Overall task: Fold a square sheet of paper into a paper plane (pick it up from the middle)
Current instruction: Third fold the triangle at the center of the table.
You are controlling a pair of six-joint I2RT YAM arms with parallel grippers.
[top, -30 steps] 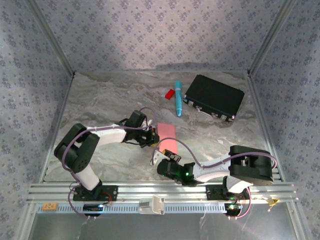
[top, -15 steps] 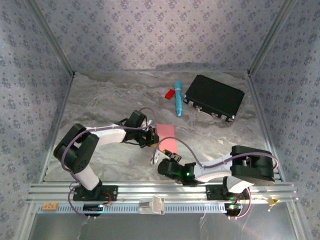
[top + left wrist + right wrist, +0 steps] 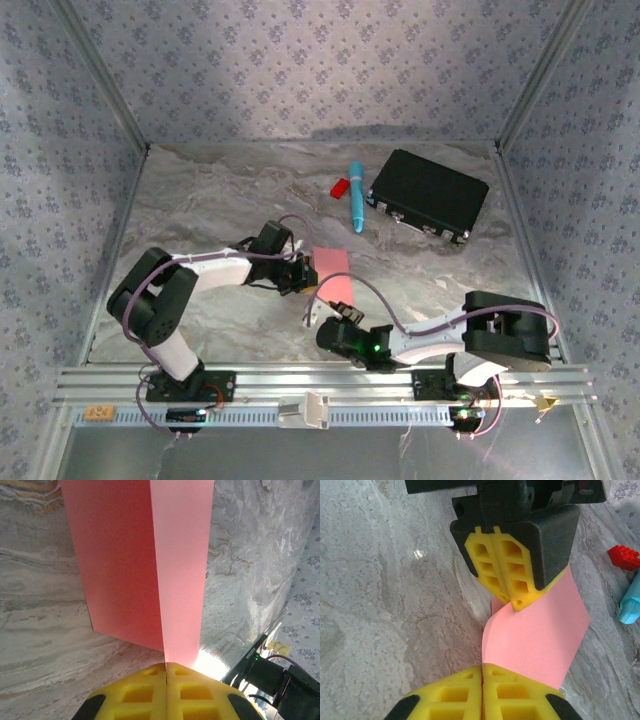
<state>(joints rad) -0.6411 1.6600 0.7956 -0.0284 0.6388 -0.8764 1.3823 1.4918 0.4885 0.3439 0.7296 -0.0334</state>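
Observation:
The square sheet of paper (image 3: pixel 334 274) is pink-red and hangs bent between my two grippers, just off the marble table. My left gripper (image 3: pixel 166 666) is shut on one edge of the sheet (image 3: pixel 150 555), which stands up in a vertical fold ahead of its yellow fingers. My right gripper (image 3: pixel 482 667) is shut on the near edge of the sheet (image 3: pixel 540 635), which curves up from its jaws to the left gripper (image 3: pixel 512 599) opposite. From above, the left gripper (image 3: pixel 303 277) sits left of the paper and the right gripper (image 3: pixel 326 308) just in front of it. The paper plane is out of view.
A black case (image 3: pixel 428 194) lies at the back right. Left of it lie a blue pen (image 3: pixel 356 196) and a small red plastic piece (image 3: pixel 340 187); both also lie at the right edge of the right wrist view, the piece (image 3: pixel 624 557) above the pen. Patterned walls enclose the table.
My right gripper has closed onto the near edge of the paper. The paper's near part has drawn in slightly. The left gripper has kept its hold and place.

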